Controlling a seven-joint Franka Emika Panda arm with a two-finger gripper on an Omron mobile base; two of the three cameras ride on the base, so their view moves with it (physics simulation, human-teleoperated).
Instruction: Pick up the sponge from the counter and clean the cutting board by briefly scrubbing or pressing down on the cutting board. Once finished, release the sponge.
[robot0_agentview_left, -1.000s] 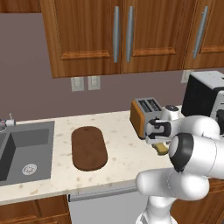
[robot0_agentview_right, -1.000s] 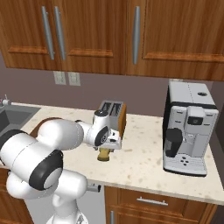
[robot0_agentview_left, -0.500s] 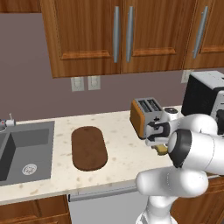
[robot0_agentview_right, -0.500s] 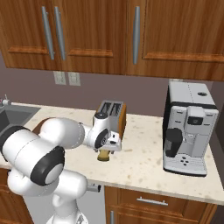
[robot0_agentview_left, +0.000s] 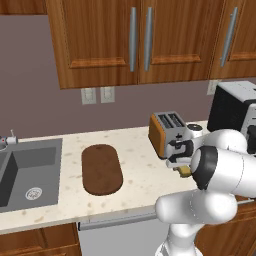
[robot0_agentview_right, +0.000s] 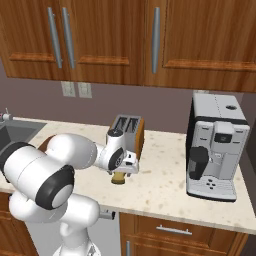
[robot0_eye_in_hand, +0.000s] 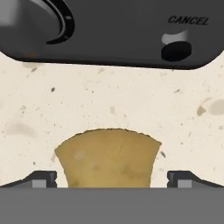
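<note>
The sponge (robot0_eye_in_hand: 107, 157), a small yellow-tan block, lies on the beige counter (robot0_eye_in_hand: 109, 100) just in front of the toaster. My gripper (robot0_eye_in_hand: 112, 178) is open and straddles it, one fingertip on each side, with the jaws apart from its sides. In the right base view the hand points down at the sponge (robot0_agentview_right: 118, 178), and the gripper (robot0_agentview_right: 120, 172) sits low over it. From the left base view the sponge (robot0_agentview_left: 184, 171) peeks out under the hand. The dark brown cutting board (robot0_agentview_left: 102, 169) lies flat to the left, about mid-counter.
The toaster (robot0_agentview_left: 166, 131) stands right behind the sponge, its dark front panel (robot0_eye_in_hand: 109, 30) close to the hand. A coffee machine (robot0_agentview_right: 215, 145) stands at the right end of the counter. The grey sink (robot0_agentview_left: 27, 170) is at the far left.
The hand has sunk a little lower over the sponge and the arm's elbow has shifted. The jaws stay open and the sponge has not moved.
</note>
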